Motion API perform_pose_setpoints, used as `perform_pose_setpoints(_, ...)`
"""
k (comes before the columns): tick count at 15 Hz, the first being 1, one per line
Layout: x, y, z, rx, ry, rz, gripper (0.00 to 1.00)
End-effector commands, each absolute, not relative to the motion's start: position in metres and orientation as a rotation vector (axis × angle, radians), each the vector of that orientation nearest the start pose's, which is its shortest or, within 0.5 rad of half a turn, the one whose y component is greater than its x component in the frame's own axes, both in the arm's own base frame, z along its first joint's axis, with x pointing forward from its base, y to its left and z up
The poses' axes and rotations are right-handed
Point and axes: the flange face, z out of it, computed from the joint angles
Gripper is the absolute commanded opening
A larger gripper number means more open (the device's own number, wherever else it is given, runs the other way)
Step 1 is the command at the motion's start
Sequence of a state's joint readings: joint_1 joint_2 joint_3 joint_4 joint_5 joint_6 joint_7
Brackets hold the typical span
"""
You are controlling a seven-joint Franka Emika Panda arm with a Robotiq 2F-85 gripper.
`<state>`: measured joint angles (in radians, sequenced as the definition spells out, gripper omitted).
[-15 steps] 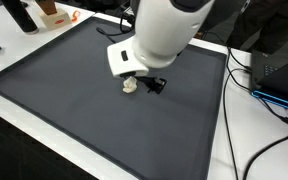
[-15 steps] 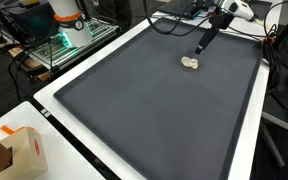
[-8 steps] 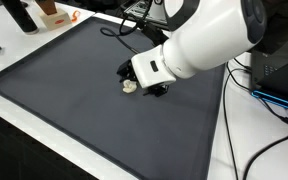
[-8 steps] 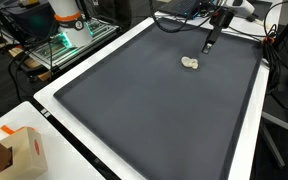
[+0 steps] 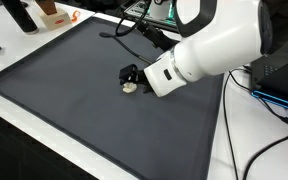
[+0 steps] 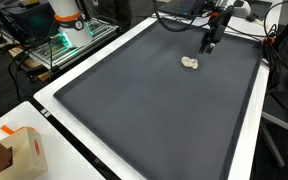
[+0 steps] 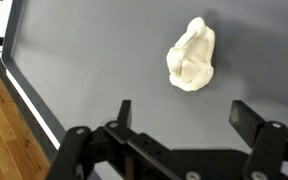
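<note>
Looking across the scene, we see a dark grey mat [image 6: 134, 100] covering a white bench [image 6: 246, 140], with cables [image 5: 225, 110] along its edge and a wooden floor [image 7: 4, 140] beside it. The cream lump [image 7: 192, 55] lies on the mat, untouched, just ahead of the tool [image 7: 184, 115], whose fingers stand spread and empty.

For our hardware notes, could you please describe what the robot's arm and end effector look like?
The arm has glossy white, rounded shells. The end effector is matte black, with two flat, blocky fingers on angular linkage bars. No markings are legible.
</note>
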<state>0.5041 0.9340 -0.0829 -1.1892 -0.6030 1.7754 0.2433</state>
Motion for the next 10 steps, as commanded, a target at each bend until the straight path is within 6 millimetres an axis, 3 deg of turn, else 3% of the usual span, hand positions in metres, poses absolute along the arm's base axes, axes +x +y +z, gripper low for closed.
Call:
perform_pose_setpoints(1,0.672,0.266,0.204,2.345,0.586,-0.203,1.00)
perform_pose_setpoints(10,0.665,0.267,0.179,2.375,0.467,-0.199,1.00)
